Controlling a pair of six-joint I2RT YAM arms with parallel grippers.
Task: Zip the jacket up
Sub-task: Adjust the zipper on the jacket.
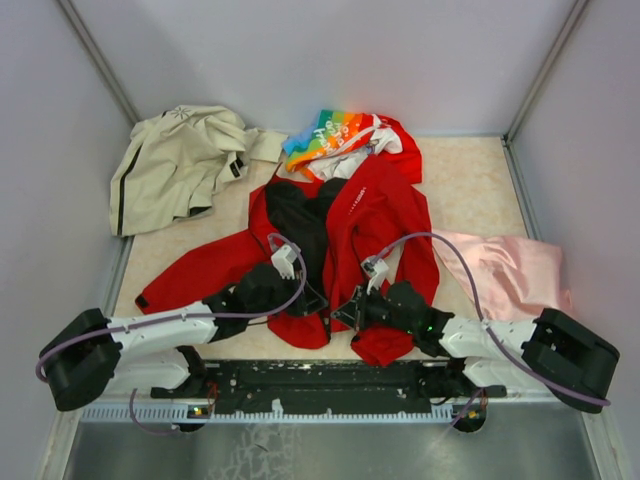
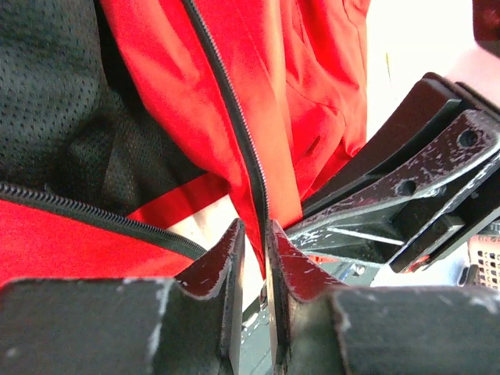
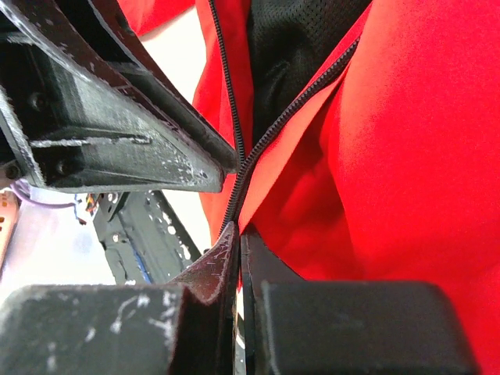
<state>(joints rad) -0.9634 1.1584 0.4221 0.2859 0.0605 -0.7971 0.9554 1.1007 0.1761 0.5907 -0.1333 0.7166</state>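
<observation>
The red jacket lies open on the table with its black lining showing. Both grippers meet at its near hem. My left gripper has its jaws a narrow gap apart, and one dark zipper edge runs down into that gap. The other zipper edge crosses at the left. My right gripper is shut on the bottom of the zipper line, where the teeth meet the red fabric. Each wrist view shows the other gripper close by.
A beige jacket lies at the back left. A rainbow-and-white garment sits behind the red collar. Pink cloth lies at the right, behind the right arm. The black base rail runs along the near edge, and walls enclose the table.
</observation>
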